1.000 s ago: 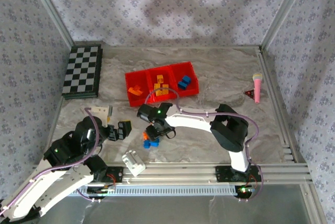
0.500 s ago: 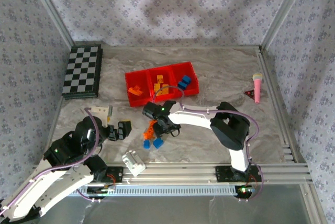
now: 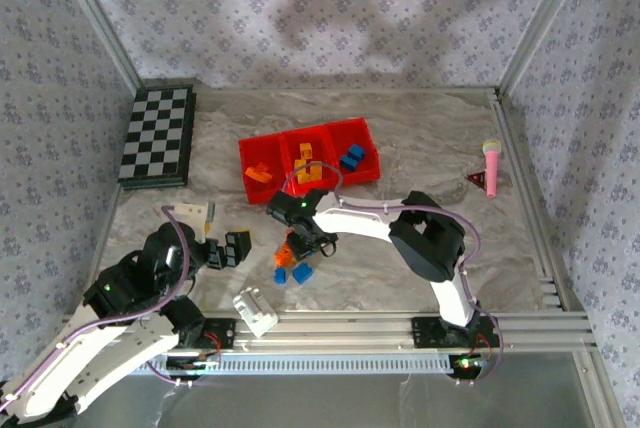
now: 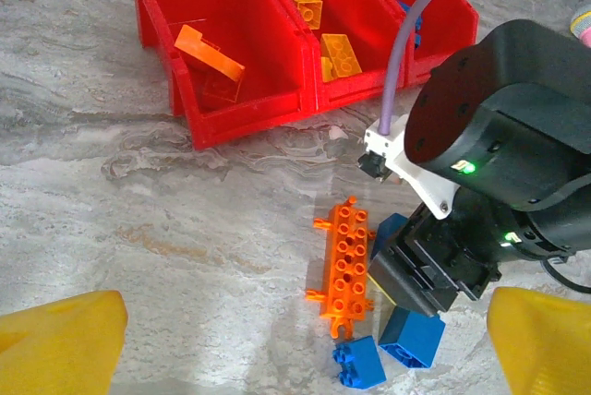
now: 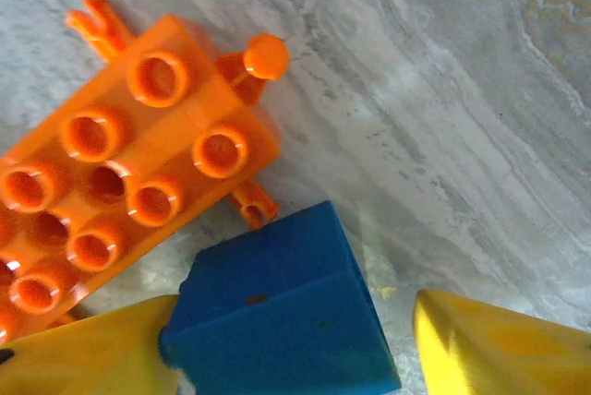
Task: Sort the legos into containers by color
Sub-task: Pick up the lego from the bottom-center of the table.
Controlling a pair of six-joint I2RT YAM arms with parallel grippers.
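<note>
Right wrist view: the right jaws stand partly open astride a blue brick [image 5: 277, 312]. One yellow finger [image 5: 92, 358] touches its side and the other is just clear of it, with a sliver of surface [image 5: 443, 90] showing between. An orange plate [image 5: 120, 164] lies just beside the brick, close to its corner.

Left wrist view has two more blue bricks [image 4: 411, 340] loose near the plate. The bins [image 4: 249, 113] lie beyond, with orange in the left one, yellow in the middle and blue in the right. The left jaws are wide and hold nothing, hanging near the pile.

As I judge it, the step in hand is grasping this blue brick for the right-hand bin. Sorting looks well along, with only a few pieces left on the surface. Next the right jaws need to close squarely on the brick's flat sides without nudging the plate. Then they should lift straight up before carrying the brick across to the blue ones. An off-centre pinch could twist the brick out.
</note>
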